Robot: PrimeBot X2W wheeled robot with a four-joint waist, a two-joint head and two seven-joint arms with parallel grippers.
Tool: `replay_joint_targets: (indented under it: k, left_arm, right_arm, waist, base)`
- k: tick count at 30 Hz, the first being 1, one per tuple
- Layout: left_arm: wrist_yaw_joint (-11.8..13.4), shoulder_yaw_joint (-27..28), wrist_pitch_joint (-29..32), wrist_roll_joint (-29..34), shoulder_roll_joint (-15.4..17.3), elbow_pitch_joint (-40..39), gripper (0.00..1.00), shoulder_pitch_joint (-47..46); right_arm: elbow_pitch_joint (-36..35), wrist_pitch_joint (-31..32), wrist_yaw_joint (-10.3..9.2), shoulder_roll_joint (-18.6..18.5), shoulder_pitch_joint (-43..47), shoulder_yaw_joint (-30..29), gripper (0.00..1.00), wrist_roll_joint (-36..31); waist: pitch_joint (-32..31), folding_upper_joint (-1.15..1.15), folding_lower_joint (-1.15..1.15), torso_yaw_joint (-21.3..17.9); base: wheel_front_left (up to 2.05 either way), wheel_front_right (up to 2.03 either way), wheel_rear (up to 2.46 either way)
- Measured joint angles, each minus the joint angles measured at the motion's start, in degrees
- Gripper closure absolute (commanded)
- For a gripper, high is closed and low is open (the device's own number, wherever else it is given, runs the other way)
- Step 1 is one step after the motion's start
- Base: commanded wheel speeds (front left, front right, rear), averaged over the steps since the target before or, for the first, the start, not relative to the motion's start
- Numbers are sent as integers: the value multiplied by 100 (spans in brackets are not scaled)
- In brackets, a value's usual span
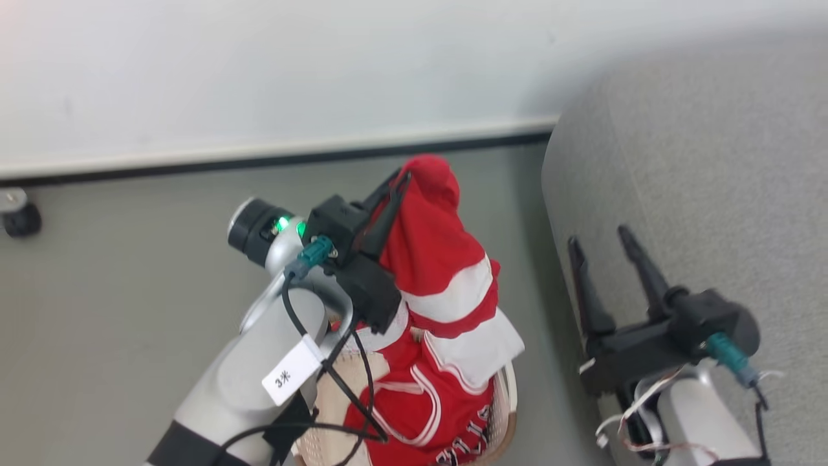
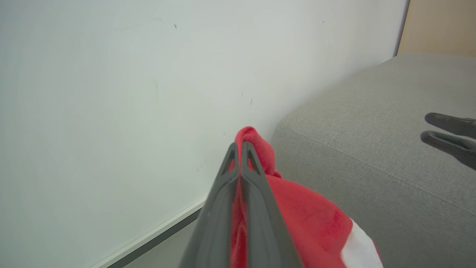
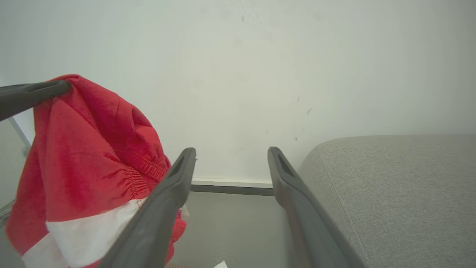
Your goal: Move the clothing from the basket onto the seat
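My left gripper [image 1: 400,180] is shut on a red garment with white stripes [image 1: 446,272], held up above the basket [image 1: 508,395]. The cloth hangs from the fingertips and drapes down to the right; in the left wrist view the same garment [image 2: 316,223] bulges out beside the closed gripper [image 2: 240,147]. A second red garment with white trim and lettering [image 1: 414,414] lies in the basket. The grey seat [image 1: 711,194] stands to the right. My right gripper [image 1: 600,234] is open over the seat's near edge, nothing between its fingers [image 3: 174,178].
A white wall with a dark baseboard [image 1: 259,162] runs behind the grey floor. A small black caster [image 1: 19,217] sits at the far left. Open floor lies left of the basket. In the left wrist view, the right gripper's fingers [image 2: 450,134] hover over the seat [image 2: 372,149].
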Motion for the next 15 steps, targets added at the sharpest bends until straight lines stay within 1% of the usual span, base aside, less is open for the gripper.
replay_joint_targets:
  k: [2,8,12,15]
  left_arm:
    - [0,-67,0,-60,0,19,100,131]
    - [1,-236,0,-307,3,49,100,381]
    - [27,-381,0,-410,3,-58,100,572]
    - [70,-452,0,-501,5,-174,100,609]
  right_arm:
    - [104,0,48,12,127,142,0,-15]
    - [300,1,156,27,325,481,0,-16]
    - [326,1,248,32,434,753,0,-16]
    - [336,1,278,34,442,936,0,-15]
  waist:
    - [-258,0,0,9]
    - [-774,0,1,25]
    - [-1093,0,0,38]
    - [-1289,0,1,53]
  base:
    - [0,0,0]
    - [0,0,0]
    - [0,0,0]
    - [0,0,0]
